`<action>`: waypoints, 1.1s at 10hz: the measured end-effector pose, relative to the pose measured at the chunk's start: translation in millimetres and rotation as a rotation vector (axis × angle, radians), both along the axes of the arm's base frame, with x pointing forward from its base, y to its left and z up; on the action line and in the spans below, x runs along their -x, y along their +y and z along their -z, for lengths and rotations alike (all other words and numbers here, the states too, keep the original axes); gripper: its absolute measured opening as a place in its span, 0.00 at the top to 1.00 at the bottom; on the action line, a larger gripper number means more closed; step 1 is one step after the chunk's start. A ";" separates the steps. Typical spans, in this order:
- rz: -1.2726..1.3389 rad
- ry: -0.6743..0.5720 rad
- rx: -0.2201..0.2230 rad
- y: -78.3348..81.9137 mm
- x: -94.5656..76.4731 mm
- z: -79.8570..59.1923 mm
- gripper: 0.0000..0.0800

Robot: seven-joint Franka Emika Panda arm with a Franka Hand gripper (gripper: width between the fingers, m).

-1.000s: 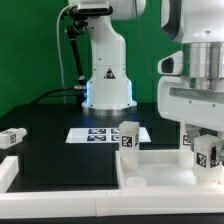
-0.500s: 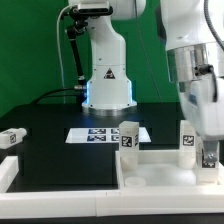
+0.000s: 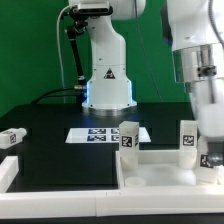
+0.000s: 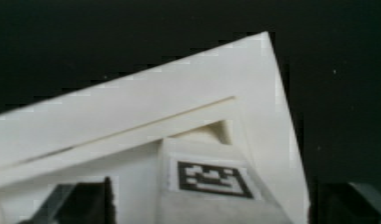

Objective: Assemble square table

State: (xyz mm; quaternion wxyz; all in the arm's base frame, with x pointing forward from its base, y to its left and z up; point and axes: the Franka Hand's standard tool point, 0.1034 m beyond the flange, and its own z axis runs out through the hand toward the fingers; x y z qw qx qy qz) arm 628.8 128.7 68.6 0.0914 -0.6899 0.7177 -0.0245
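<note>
Arm hangs steeply at the exterior view's right; claw spread low over the square table on the black surface; two upright leg blocks at its far rim; marker board behind.

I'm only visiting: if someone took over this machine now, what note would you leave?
Gripper: open, low at a corner of the large white square plastic slab, exterior view's right; a tagged face between its fingers.
One short white tagged leg block and a second leg block stand upright at the slab's far edge; fastened or not, cannot tell.
A third leg block lies loose at the exterior view's left, not yet fitted.
</note>
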 end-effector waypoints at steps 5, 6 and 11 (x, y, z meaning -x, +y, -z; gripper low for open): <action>-0.519 -0.038 0.109 1.8 -0.5 -6.3 0.19; -0.566 -0.041 0.118 1.1 -0.6 -6.1 0.19; -1.007 -0.077 0.221 -11.8 -4.8 -3.1 0.21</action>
